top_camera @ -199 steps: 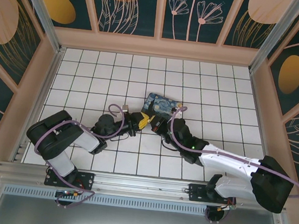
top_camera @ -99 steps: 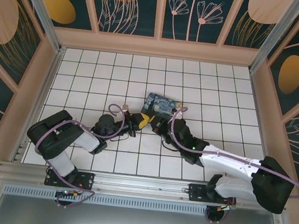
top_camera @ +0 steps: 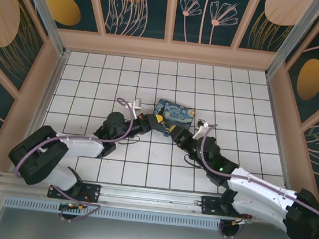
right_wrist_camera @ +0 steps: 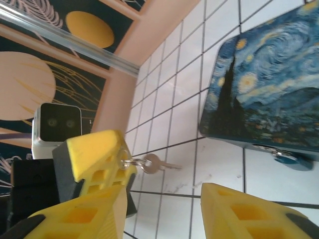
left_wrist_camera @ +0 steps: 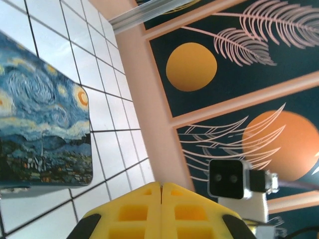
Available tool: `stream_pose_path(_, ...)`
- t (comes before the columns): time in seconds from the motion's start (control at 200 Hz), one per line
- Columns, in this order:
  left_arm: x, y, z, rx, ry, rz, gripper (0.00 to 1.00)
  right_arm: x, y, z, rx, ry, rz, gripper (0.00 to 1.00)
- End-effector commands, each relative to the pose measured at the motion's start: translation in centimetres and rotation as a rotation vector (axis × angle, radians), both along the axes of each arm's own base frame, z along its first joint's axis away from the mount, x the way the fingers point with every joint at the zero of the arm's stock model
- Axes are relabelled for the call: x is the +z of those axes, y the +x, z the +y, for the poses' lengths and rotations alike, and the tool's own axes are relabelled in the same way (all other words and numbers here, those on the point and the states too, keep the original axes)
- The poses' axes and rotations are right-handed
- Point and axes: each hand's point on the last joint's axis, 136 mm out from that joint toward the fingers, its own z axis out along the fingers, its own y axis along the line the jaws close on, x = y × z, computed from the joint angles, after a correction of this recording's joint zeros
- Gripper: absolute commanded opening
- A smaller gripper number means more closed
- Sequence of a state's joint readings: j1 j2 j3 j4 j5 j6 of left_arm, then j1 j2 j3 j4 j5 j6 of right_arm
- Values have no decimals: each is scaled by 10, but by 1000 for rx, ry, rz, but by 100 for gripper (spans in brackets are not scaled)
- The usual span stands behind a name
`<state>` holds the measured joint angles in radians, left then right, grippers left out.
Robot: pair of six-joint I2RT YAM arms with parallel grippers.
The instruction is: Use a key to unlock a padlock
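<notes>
My left gripper (top_camera: pixel 154 120) is shut, its yellow fingers (right_wrist_camera: pixel 99 152) pinching a small ring from which a silver key (right_wrist_camera: pixel 153 163) sticks out sideways above the tiles. In its own view the left gripper (left_wrist_camera: pixel 161 185) shows both pads pressed together. My right gripper (right_wrist_camera: pixel 164 191) stands open just beside the key, nothing between its fingers; from above the right gripper (top_camera: pixel 168 131) faces the left one. A small teal-blue padlock (right_wrist_camera: pixel 280 155) peeks out at the near edge of the blue painted box (top_camera: pixel 174 112), mostly hidden.
The painted box (right_wrist_camera: pixel 269 94) lies flat on the white tiled floor (top_camera: pixel 93 88), just beyond both grippers. Pink walls (top_camera: pixel 48 76) with dark floral panels enclose the floor. The metal rail (top_camera: pixel 150 197) runs along the near edge by the arm bases.
The right gripper has opened and drawn back to the right, letting go at the meeting point. The left arm has risen a little, now holding the key ring.
</notes>
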<state>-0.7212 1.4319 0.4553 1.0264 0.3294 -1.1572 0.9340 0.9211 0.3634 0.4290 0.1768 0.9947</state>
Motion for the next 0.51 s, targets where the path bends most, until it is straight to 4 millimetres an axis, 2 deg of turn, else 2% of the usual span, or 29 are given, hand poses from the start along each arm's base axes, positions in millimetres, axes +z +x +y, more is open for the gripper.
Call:
stream_pose_path(0.0, 3, -1, 0, 0, 121, -169, 0, 28, 2, 8, 45, 62, -109, 43)
stream_pose_path(0.195, 15, -3, 2, 4, 72, -194, 0, 41, 8, 16, 72, 135, -138, 43)
stream_pose_path(0.375, 24, -6, 4, 7, 12, -181, 0, 41, 10, 24, 86, 168, -140, 43)
stream_pose_path(0.5, 30, -7, 6, 10, -18, -176, 0, 41, 11, 29, 98, 192, -143, 39)
